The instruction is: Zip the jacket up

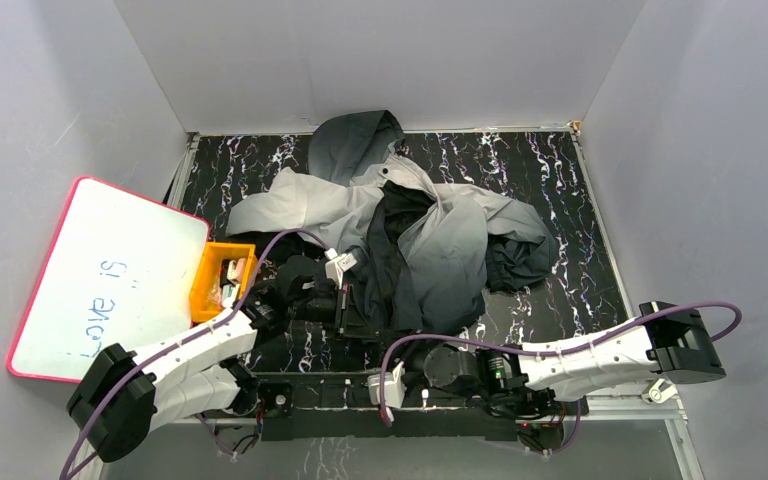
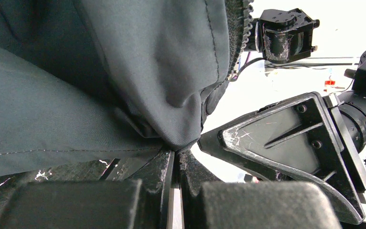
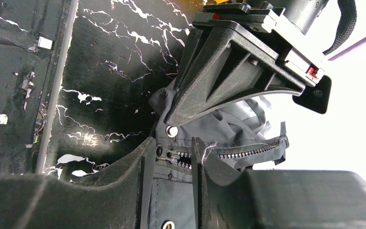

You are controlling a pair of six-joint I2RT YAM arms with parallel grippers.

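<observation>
I see one jacket (image 1: 430, 230), crumpled in the middle of the bench (image 1: 550, 170). Both of my grippers are at its near edge. The left gripper (image 2: 175, 151) is pinched tight on the cloth. The right gripper (image 3: 170, 148) sits around the one zipper (image 3: 238, 151), and I cannot tell if it squeezes.

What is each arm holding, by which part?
Left gripper pinches the jacket by its fabric edge beside the zipper. Right gripper has its jaws astride the zipper's lower end; grip cannot be told.
</observation>
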